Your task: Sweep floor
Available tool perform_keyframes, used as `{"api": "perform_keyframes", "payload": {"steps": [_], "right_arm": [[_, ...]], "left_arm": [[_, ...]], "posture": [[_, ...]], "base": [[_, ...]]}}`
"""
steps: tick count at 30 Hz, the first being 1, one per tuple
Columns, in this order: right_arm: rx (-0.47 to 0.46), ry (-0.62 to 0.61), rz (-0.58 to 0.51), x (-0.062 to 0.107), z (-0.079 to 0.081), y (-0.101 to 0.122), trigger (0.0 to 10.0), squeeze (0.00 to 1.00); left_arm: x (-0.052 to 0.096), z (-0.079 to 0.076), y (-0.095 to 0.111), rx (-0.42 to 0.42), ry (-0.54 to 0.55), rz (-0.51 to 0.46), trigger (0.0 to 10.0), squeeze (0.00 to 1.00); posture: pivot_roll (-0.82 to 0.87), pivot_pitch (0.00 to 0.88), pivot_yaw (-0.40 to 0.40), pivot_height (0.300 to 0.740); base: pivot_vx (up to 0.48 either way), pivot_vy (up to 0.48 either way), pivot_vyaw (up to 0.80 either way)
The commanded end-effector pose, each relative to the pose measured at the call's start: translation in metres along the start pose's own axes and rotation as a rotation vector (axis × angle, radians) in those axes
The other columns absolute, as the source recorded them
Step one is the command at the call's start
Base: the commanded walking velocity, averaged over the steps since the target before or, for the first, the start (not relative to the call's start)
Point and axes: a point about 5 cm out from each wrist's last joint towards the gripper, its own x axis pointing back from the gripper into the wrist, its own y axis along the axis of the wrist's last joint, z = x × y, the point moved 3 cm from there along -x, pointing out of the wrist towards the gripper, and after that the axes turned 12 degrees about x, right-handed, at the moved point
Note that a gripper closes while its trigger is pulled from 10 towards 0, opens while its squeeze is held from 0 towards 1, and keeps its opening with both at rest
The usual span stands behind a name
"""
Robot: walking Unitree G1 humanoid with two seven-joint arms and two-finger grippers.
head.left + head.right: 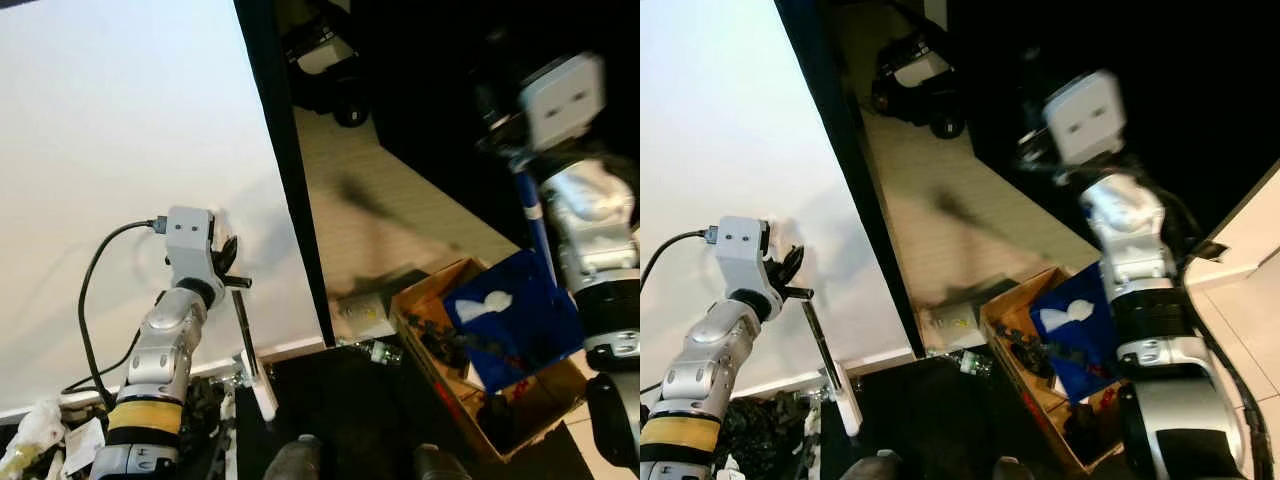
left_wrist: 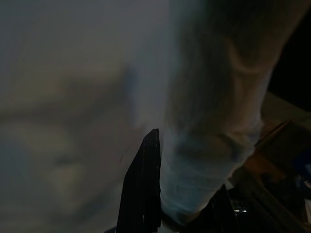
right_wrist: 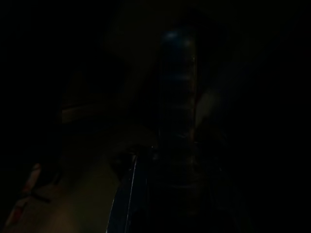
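Note:
My left gripper (image 1: pixel 229 260) is raised in front of the white wall and shut on a thin black broom handle (image 1: pixel 243 325). The handle runs down to a white broom head (image 1: pixel 262 395) near the floor. My right arm is up on the right; its gripper sits behind the wrist block, closed on the blue handle (image 1: pixel 534 215) of a blue dustpan (image 1: pixel 515 318). The dustpan hangs tilted over an open cardboard box (image 1: pixel 432 290) holding dark debris. In the dark right wrist view the bluish handle (image 3: pixel 177 107) runs along the fingers.
A white wall (image 1: pixel 120 150) fills the left, ending at a dark vertical edge (image 1: pixel 290 170). Pale wood floor (image 1: pixel 380 220) leads back to a wheeled black-and-white machine (image 1: pixel 330 60). Rubbish lies at the lower left (image 1: pixel 35 430), and a small bottle (image 1: pixel 385 351) lies by the box.

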Motion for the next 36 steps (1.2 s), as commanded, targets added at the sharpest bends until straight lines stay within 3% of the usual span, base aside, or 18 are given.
{"api": "perform_keyframes", "payload": {"steps": [1,10,16,19,21,22,24,25,29,36], "right_arm": [[0.06,0.052,-0.073,-0.003,0.007,0.012,10.0,0.0],[0.15,0.07,-0.125,-0.004,0.004,0.017,10.0,0.0],[0.188,0.15,-0.199,-0.001,0.02,0.028,10.0,0.0],[0.182,0.144,-0.202,0.0,0.019,0.028,10.0,0.0],[0.113,0.054,-0.171,-0.002,0.003,0.026,10.0,0.0],[0.113,0.054,-0.171,-0.002,0.003,0.026,10.0,0.0],[0.043,-0.064,-0.149,-0.003,-0.019,0.027,10.0,0.0],[0.043,-0.064,-0.149,-0.003,-0.019,0.027,10.0,0.0],[0.043,-0.227,-0.16,0.007,-0.056,0.037,10.0,0.0],[0.001,-0.342,-0.178,0.014,-0.084,0.05,10.0,0.0]], "left_arm": [[0.004,0.001,-0.001,-0.004,0.016,-0.014,10.0,0.0],[0.006,0.001,-0.003,0.001,0.019,-0.009,10.0,0.0],[0.004,-0.001,-0.002,0.001,0.008,-0.01,10.0,0.0],[0.004,-0.001,-0.002,0.001,0.008,-0.011,10.0,0.0],[0.005,-0.001,-0.002,-0.003,0.011,-0.011,10.0,0.0],[0.005,-0.001,-0.002,-0.003,0.011,-0.011,10.0,0.0],[0.006,0.0,-0.003,-0.006,0.015,-0.009,10.0,0.0],[0.006,0.0,-0.003,-0.006,0.015,-0.009,10.0,0.0],[0.01,0.003,-0.004,-0.01,0.021,-0.003,10.0,0.0],[0.006,0.004,-0.001,-0.017,0.016,-0.002,10.0,0.0]], "posture": [[0.09,0.145,0.037,0.74],[0.08,0.143,0.039,0.74],[0.08,0.141,0.047,0.74],[0.08,0.141,0.046,0.74],[0.09,0.144,0.043,0.74],[0.09,0.144,0.043,0.74],[0.09,0.144,0.043,0.74],[0.09,0.144,0.043,0.74],[0.1,0.146,0.053,0.74],[0.09,0.147,0.066,0.74]], "base": [[0.0,0.0,0.0],[0.0,0.0,0.0],[0.0,0.0,0.0],[0.0,0.0,0.0],[0.0,0.0,0.0],[0.0,0.0,0.0],[0.0,0.0,0.0],[0.0,0.0,0.0],[0.0,0.0,0.0],[0.0,0.0,0.0]]}}
